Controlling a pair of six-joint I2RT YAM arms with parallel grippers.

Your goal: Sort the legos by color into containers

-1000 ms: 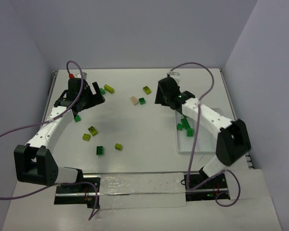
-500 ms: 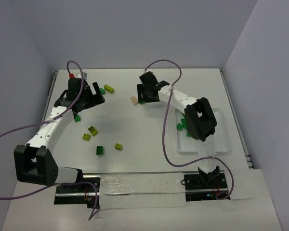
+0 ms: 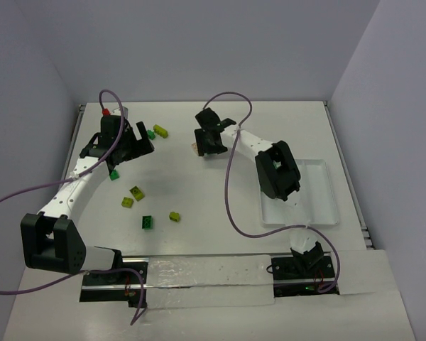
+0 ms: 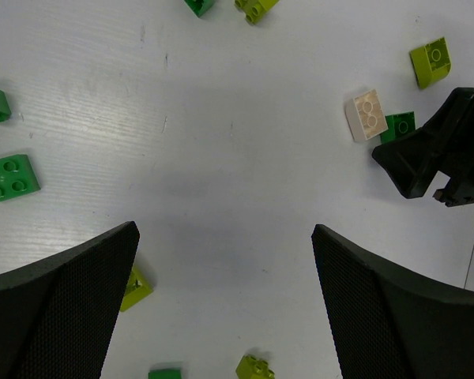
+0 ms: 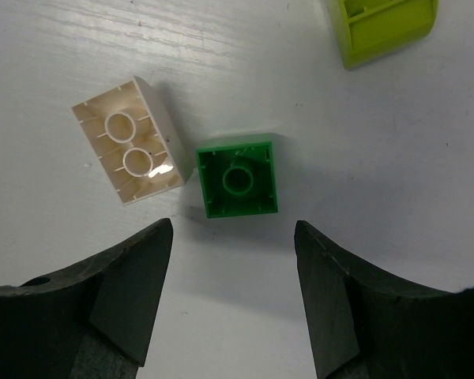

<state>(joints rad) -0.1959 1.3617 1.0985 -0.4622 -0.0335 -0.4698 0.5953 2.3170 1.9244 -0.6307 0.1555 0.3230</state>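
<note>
From above, the right arm has swung left, still partly over the tray (image 3: 319, 213); the right gripper (image 3: 206, 147) hangs over the peach brick (image 3: 196, 148).

Left wrist: the left gripper (image 4: 223, 229) is spread and empty. Five dark green bricks (image 4: 9, 178) and five yellow-green bricks (image 4: 430, 61) lie about the peach brick on the counter (image 4: 221, 118).

Right wrist: the right gripper is spread just short of one dark green brick, just right of the peach brick.

Just ahead of the right gripper (image 5: 233, 237) and squarely in line with it, a small square dark green lego (image 5: 238, 178) lies upside down on the counter (image 5: 47, 47), hollow side up. A pale peach lego (image 5: 130, 142), also on its back, sits askew just to its left, and a yellow-green lego (image 5: 383, 28) lies farther ahead to the right. Around the left gripper (image 4: 223, 229) more green and yellow-green bricks lie scattered singly, among them a four-stud green brick (image 4: 8, 178) studs-up off to its left, while the shallow white tray (image 3: 319, 202) lies well behind the right gripper.
</note>
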